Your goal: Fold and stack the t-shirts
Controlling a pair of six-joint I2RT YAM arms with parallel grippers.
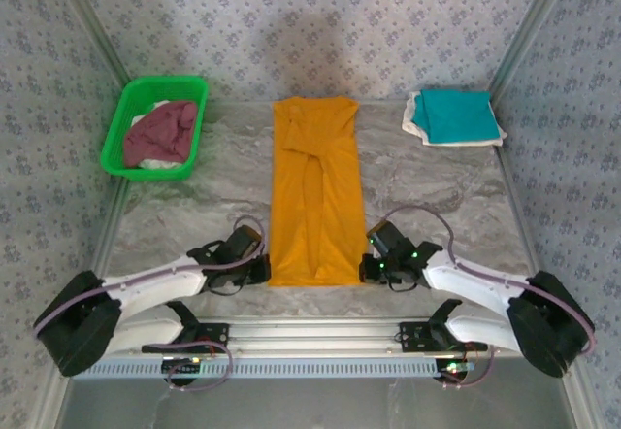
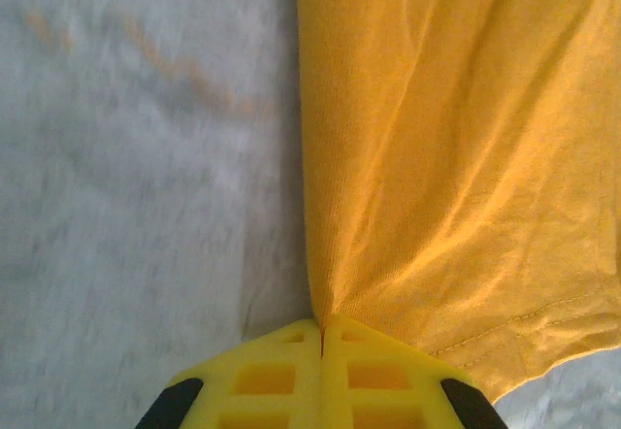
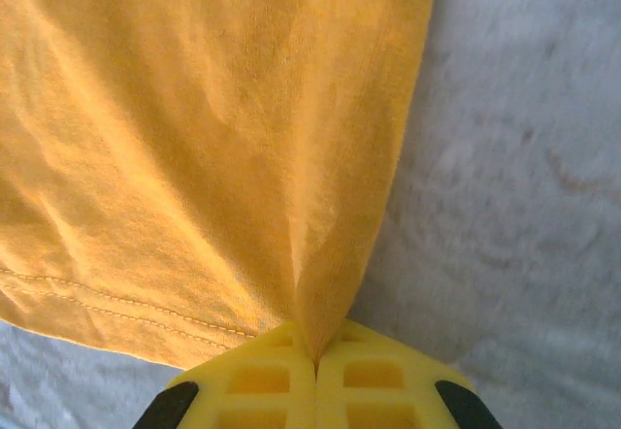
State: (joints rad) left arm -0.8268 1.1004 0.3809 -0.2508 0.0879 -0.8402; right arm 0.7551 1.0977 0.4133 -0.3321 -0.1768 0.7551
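Look at this pair: the left arm [image 1: 146, 291] and right arm [image 1: 475, 288] both wear smooth white moulded shells, capped by bulky rounded black shoulder housings [image 1: 78, 324]. Thin mauve cables [image 1: 427, 215] loop off each black wrist block, and small green lights [image 1: 412, 252] glow on the right one. Close in, the left gripper [image 2: 321, 330] and right gripper [image 3: 315, 359] match: bright yellow plastic fingers [image 2: 267, 380] gridded with square recesses, black pieces at the outer corners.

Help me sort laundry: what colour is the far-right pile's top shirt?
Teal: the folded teal cloth t-shirt, clearest in the top external view.
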